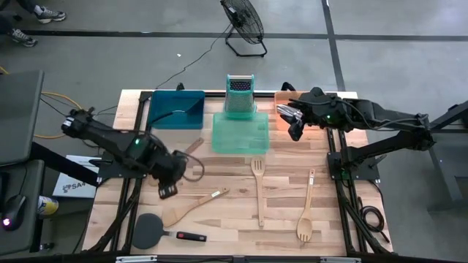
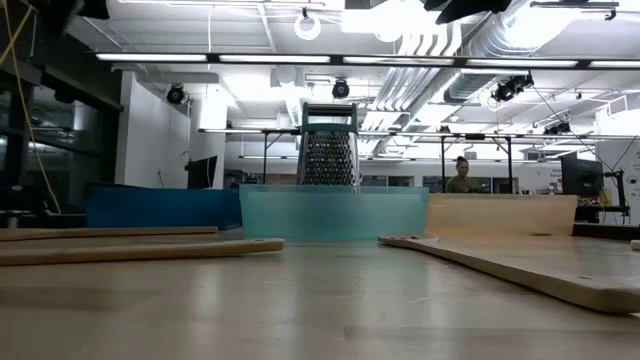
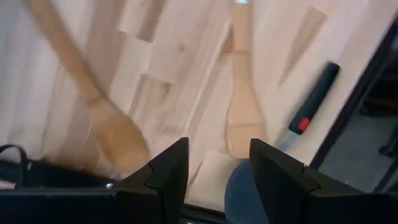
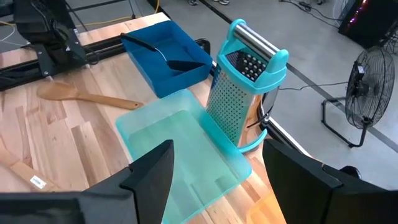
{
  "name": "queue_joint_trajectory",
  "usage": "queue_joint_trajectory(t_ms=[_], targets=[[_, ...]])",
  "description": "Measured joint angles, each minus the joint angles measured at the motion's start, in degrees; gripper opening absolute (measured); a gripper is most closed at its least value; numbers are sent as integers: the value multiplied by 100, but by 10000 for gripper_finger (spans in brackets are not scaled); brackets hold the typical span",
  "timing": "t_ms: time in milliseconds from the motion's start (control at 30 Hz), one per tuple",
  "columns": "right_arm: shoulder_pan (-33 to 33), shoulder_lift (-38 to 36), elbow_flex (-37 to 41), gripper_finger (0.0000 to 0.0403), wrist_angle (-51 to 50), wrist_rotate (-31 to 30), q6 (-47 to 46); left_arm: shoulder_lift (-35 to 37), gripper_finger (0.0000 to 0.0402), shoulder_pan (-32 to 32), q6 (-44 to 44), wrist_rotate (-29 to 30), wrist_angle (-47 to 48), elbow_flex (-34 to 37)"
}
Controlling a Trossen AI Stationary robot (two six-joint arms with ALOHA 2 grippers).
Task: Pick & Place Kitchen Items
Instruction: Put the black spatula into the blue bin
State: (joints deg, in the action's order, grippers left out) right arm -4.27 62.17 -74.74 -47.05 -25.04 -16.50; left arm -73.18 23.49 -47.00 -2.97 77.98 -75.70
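Note:
Loose utensils lie flat on the wooden table: a wooden spatula (image 1: 194, 207), a black spatula with a red-tipped handle (image 1: 157, 230), a slotted wooden spatula (image 1: 257, 190), a slotted wooden spoon (image 1: 307, 215) and a wooden spoon (image 4: 87, 96). Another black spatula (image 4: 165, 57) lies in the blue tray (image 1: 175, 109). My left gripper (image 1: 168, 191) hangs open above the table's left part, pointing down; the wooden spatula's blade (image 3: 245, 112) and the black spatula's head (image 3: 239, 196) show below it. My right gripper (image 1: 295, 124) stands open, high over the orange tray (image 1: 281, 102).
A green tray (image 1: 240, 133) sits at the far middle, with an upright metal grater (image 1: 239, 95) at its far edge. The blue tray stands left of it, the orange tray right. Black frame bars run along both table sides. A fan (image 1: 245, 25) stands on the floor beyond.

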Motion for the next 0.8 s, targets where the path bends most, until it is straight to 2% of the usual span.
queue_joint_trajectory(t_ms=[267, 567, 700, 800], targets=[[0, 0, 0, 238, -28, 12, 2, -576, 165, 785, 7, 58, -326, 2], [2, -4, 0, 238, -273, 11, -187, -1284, 165, 1243, 20, 87, -780, 7], [2, -4, 0, 238, -260, 11, -177, -1541, 171, 1518, 20, 385, -960, 7], [2, -4, 0, 238, -271, 7, -150, -1692, 189, 1782, -2, 648, -1153, 7]])
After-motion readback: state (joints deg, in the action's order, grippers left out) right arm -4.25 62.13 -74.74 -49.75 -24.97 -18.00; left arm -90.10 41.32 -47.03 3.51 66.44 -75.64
